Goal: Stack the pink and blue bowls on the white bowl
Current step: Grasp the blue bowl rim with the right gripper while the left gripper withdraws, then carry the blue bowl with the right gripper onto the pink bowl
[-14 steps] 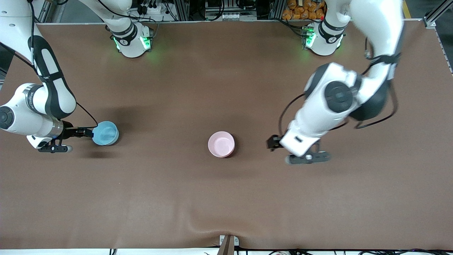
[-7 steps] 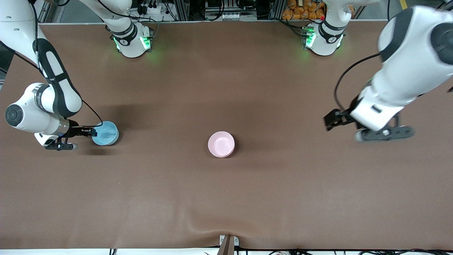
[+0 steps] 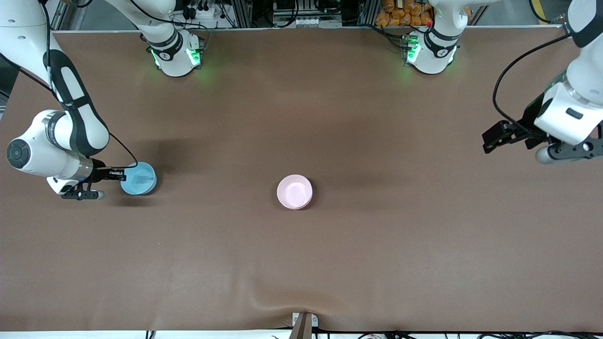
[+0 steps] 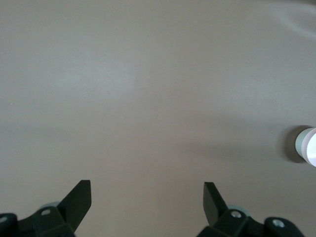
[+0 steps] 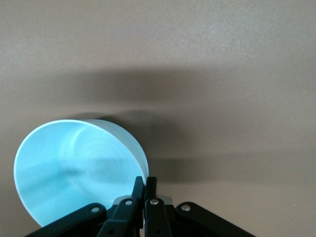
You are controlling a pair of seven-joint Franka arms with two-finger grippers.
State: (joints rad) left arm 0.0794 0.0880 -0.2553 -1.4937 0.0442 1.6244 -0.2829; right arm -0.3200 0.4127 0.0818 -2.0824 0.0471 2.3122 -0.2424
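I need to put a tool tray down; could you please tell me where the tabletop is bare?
The brown mat is bare nearer the camera than the pale pink bowl, and between that bowl and the open left gripper. It is crowded only where the right gripper pinches the sky-blue bowl's rim.

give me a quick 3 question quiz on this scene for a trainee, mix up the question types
1. True or false: the right claw is shut on the rim of the blue bowl.
2. Multiple choice: the left claw is
A) gripping the pink bowl
B) open over bare table toward the left arm's end
C) shut on the blue bowl
3. Fill in: a pale rim of a second bowl shows under the ____ bowl.

Key
1. True
2. B
3. pink
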